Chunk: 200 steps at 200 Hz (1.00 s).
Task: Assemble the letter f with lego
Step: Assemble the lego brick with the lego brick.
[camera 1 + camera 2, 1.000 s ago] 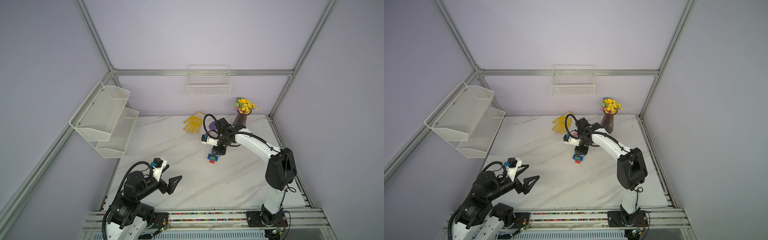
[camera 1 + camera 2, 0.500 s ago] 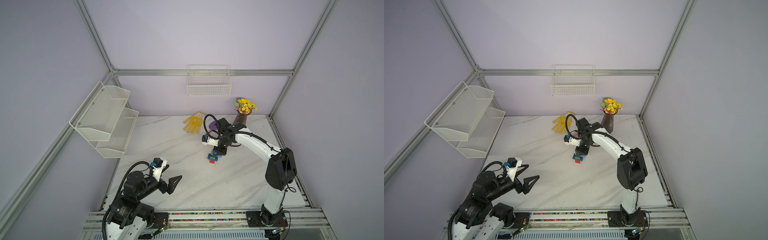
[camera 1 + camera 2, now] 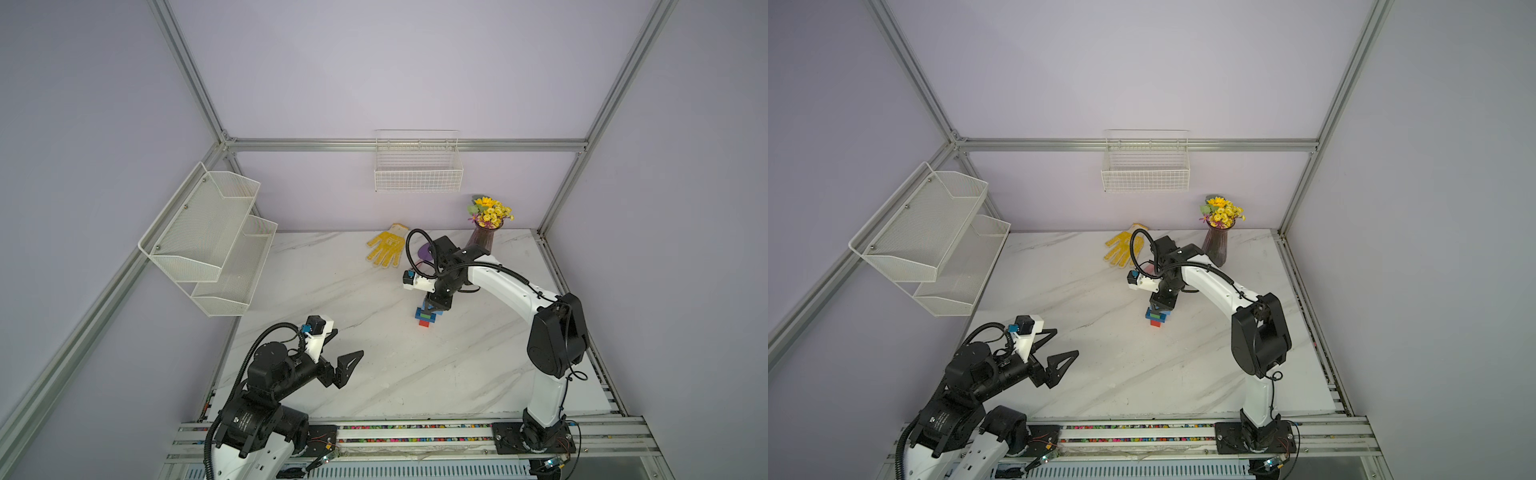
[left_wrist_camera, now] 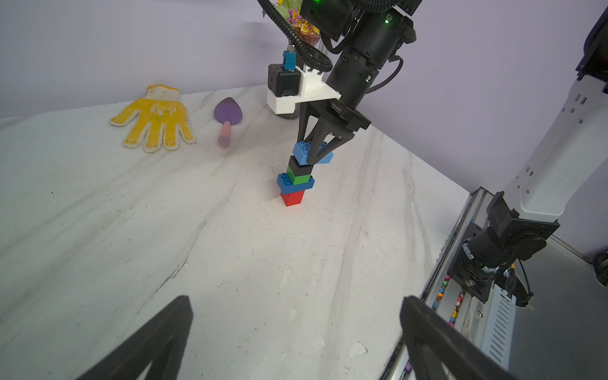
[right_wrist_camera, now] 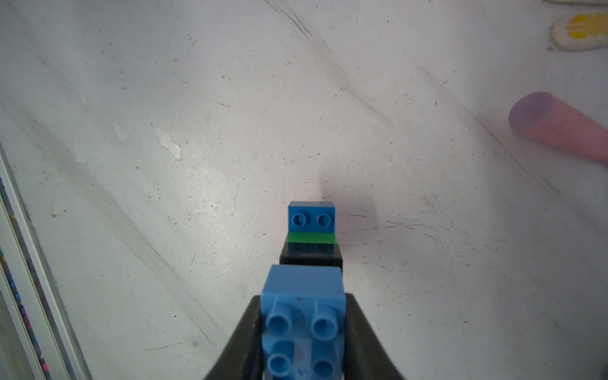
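Four bricks [image 4: 295,182] stand stacked on the worktop [image 4: 197,250]: red, blue, green, black, with a blue bar [image 4: 300,148] on top. Press it straight down, square with the lower blue, then release gently. Right end effector [image 4: 314,159] is clamped on that bar from above; left end effector [image 3: 345,348] gapes, well apart.

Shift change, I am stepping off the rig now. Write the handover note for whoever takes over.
The left gripper is open and empty, hovering over the table near its own base, away from the bricks.
The right gripper is shut on the top blue brick, gripping from above.
One upright stack, mid-table: red brick, lower blue bar, green brick, black brick, then the held one.
Done: the lower four stacked.
Left: confirm the top one is seated, release, withdraw.
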### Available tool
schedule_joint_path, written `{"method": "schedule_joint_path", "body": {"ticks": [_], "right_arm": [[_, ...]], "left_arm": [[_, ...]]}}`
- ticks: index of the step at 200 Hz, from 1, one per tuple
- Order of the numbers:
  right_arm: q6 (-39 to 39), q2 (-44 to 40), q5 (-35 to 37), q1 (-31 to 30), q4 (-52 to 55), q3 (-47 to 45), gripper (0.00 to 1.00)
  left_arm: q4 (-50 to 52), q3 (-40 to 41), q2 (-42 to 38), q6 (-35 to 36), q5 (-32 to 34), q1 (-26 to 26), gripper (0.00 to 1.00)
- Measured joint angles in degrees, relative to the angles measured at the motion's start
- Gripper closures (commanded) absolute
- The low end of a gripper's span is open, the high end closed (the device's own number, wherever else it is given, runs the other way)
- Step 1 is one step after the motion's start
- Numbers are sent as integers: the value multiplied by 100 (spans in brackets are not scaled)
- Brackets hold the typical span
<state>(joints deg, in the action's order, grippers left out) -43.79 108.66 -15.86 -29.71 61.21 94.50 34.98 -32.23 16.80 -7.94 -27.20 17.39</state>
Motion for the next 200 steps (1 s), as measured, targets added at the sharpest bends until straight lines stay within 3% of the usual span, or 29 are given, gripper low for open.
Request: {"method": "schedule_joint_path", "body": {"ticks": [200], "right_arm": [[-44,236,87,4,232,302,93]], "left_arm": [[4,0,0,0,2,0,0]]}}
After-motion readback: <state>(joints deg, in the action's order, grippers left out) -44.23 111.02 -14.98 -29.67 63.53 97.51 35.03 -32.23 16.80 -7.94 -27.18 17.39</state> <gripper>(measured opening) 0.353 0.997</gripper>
